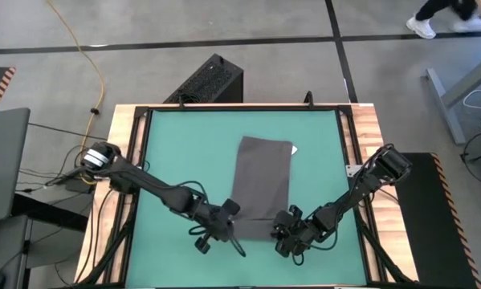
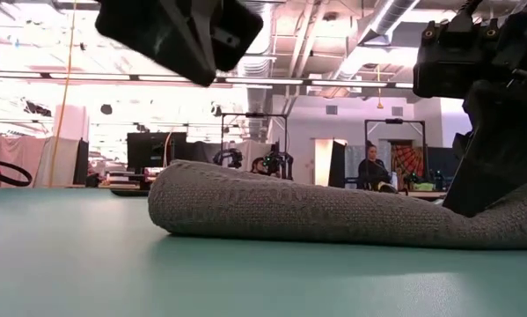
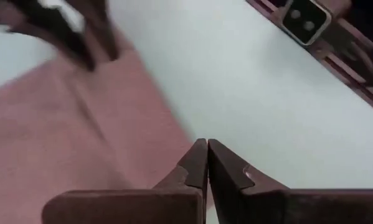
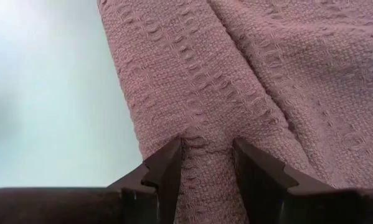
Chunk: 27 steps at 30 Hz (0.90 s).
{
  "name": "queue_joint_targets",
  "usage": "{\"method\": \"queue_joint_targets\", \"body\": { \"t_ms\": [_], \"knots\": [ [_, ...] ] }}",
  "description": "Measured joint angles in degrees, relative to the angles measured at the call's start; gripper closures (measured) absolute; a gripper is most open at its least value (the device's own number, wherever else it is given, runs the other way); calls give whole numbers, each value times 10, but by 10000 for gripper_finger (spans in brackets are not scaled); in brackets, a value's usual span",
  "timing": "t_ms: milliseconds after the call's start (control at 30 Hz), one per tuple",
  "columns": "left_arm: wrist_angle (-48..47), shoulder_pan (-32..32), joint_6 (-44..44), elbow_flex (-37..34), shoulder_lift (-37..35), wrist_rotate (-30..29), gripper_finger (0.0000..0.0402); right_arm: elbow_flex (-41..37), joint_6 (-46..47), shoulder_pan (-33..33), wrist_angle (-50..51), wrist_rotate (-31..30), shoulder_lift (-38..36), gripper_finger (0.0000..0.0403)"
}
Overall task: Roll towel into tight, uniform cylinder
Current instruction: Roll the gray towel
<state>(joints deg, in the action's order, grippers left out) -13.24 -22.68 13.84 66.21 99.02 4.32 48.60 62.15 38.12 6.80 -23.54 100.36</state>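
Green table mat (image 1: 168, 152) holds a soft, limp grey towel (image 1: 262, 172); right gripper (image 4: 206, 163) straddles its near edge fold, left gripper (image 3: 207, 163) closed empty beside it.

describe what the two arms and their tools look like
Both arms are dark, slim and jointed, with black cables looping along them in the high view. The left arm has a round silver-and-black joint at its base. The left tool ends in thin tapering dark fingers; the right tool has dark fingers with stepped, notched inner edges.
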Motion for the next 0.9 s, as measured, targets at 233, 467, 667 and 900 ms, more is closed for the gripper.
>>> {"method": "queue_joint_targets", "body": {
  "t_ms": [233,467,667,900],
  "knots": [
    [23,2,63,-1,43,47,340,0,0,1,1,-18,1,233],
    [63,2,83,2,75,15,248,-1,0,0,2,-31,1,233],
    [-102,12,56,72,39,-56,231,-1,-4,0,3,-33,1,233],
    [-206,-14,-1,53,-73,-178,230,-1,-5,0,4,-34,1,233]
  ]
}}
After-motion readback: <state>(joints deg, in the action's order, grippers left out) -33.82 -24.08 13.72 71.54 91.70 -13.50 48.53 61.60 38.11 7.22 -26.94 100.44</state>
